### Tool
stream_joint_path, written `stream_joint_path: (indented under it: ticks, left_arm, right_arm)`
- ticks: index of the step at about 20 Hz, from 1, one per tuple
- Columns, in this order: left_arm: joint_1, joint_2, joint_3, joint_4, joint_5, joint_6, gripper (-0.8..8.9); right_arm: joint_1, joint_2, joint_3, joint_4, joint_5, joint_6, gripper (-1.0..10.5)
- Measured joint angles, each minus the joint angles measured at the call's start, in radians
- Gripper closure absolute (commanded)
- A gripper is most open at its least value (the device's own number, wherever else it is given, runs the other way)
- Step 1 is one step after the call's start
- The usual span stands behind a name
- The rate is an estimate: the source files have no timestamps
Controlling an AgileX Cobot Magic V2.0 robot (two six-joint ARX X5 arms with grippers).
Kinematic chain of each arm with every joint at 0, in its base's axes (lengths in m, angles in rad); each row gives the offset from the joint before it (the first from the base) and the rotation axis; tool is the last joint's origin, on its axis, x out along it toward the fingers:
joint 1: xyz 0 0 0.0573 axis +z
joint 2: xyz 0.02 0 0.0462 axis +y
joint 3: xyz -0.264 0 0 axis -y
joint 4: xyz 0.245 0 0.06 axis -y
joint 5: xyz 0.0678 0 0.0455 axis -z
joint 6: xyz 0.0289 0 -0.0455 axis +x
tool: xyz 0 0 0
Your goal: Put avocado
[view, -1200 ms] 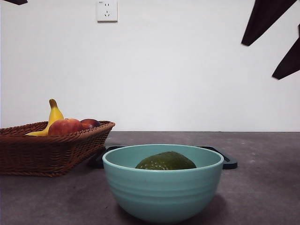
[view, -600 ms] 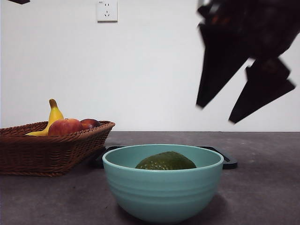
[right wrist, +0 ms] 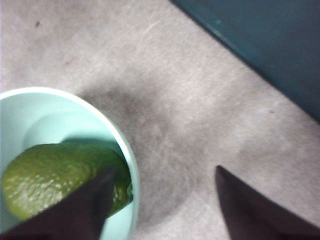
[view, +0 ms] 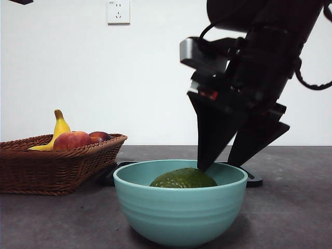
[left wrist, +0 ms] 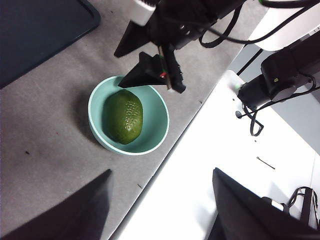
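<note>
So the right end effector (view: 219, 167) has dropped a lot since a second ago, when it was just two black tips up in the top corner. Now its jaws hang spread wide and empty, one tip just over the avocado (view: 183, 178), the other outside the rim of the teal bowl (view: 180, 212). The avocado lies in the bowl, not gripped.

The left end effector (left wrist: 160, 205) is parked high up, jaws wide apart, holding nothing.

The worktop (view: 290, 207) is a dull grey mat, with a plain white wall and a socket (view: 118, 11) behind. Off to the side there's a wicker basket (view: 57, 168) with a banana (view: 59, 128) and an apple (view: 71, 140).

The left wrist view shows the whole avocado from above plus the worktop's white edge; the front view only catches the top of it. A dark tray (right wrist: 270, 40) sits behind the bowl.
</note>
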Motion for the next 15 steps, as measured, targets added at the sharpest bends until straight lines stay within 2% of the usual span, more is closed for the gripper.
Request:
stream_joint_path:
  ticks: [4, 7, 8, 12, 15]
  left_arm:
    - [0.0, 0.0, 0.0, 0.0, 0.0, 0.001, 5.04]
    - [0.0, 0.0, 0.0, 0.0, 0.0, 0.001, 5.03]
    - [0.0, 0.0, 0.0, 0.0, 0.0, 0.001, 5.04]
    - [0.0, 0.0, 0.0, 0.0, 0.0, 0.001, 5.04]
    - [0.0, 0.0, 0.0, 0.0, 0.0, 0.001, 5.04]
  right_arm:
    - [0.007, 0.037, 0.0, 0.026, -0.001, 0.0, 7.3]
    - [0.007, 0.045, 0.0, 0.026, -0.005, 0.001, 9.2]
    - [0.007, 0.045, 0.0, 0.026, -0.007, 0.001, 9.3]
    - [0.007, 0.045, 0.0, 0.028, -0.053, 0.001, 9.3]
    - [0.007, 0.045, 0.0, 0.029, -0.056, 0.012, 9.3]
